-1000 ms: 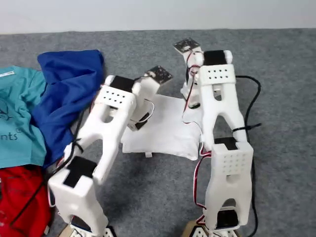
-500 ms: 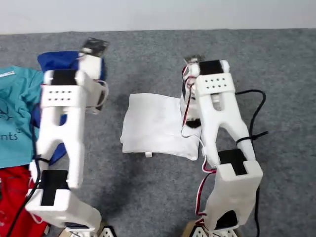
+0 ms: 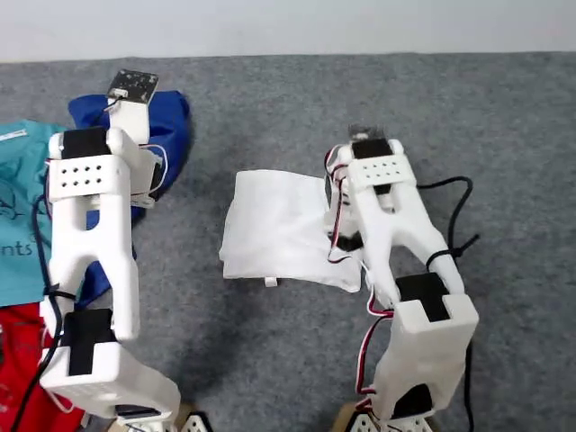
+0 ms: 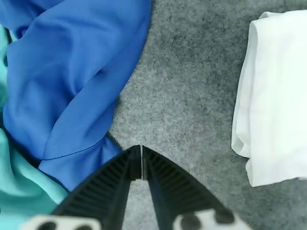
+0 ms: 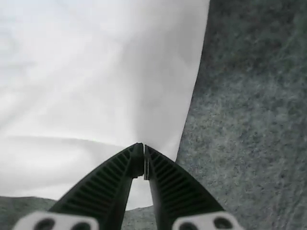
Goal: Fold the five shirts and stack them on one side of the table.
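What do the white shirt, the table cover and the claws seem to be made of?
White shirt: soft matte cloth, probably cotton; it creases softly. Table cover: grey felt-like fabric, fuzzy nap. Left claw and right claw: black matte plastic, ribbed.

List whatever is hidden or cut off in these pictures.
Red shirt: high view, cut by the picture's edge, covered by the left arm.
Teal shirt: high view, cut by the edge, partly under the blue shirt.
White shirt: high view, one side behind the right arm.
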Tool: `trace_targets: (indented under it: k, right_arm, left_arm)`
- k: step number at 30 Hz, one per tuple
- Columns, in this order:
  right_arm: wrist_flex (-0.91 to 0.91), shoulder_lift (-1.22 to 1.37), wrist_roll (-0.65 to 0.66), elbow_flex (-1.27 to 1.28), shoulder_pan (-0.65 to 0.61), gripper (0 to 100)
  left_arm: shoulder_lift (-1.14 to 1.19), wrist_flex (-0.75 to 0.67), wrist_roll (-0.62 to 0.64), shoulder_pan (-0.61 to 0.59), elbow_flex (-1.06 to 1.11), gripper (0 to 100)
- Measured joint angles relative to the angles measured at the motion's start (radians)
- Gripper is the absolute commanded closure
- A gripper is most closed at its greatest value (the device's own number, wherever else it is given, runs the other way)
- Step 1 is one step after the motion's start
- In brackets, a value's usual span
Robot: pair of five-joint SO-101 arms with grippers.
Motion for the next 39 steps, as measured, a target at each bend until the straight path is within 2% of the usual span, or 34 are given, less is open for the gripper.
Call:
trace_targets:
  k: [7, 17, 25, 32, 39]
  right_arm:
    - [-0.044, 0.000, -0.057, 0.123, -0.060, 99.0]
    - [0.040, -0.152, -0.061, 0.072, -0.060, 99.0]
    - [0.014, -0.183, -0.061, 0.068, -0.055, 98.5]
    - [0.037, -0.075, -0.054, -0.018, 0.025, 76.5]
    - [0.057, 0.017, -0.034, -0.112, 0.028, 74.8]
  left_arm:
    - [0.000, -0.038, 0.000, -0.038, 0.000, 99]
    - [0.000, -0.043, -0.023, -0.040, 0.000, 99]
    - [0.000, -0.043, -0.028, -0.040, 0.026, 99]
    - [0.000, -0.043, -0.029, -0.040, 0.026, 99]
    - [0.000, -0.043, -0.032, -0.040, 0.026, 99]
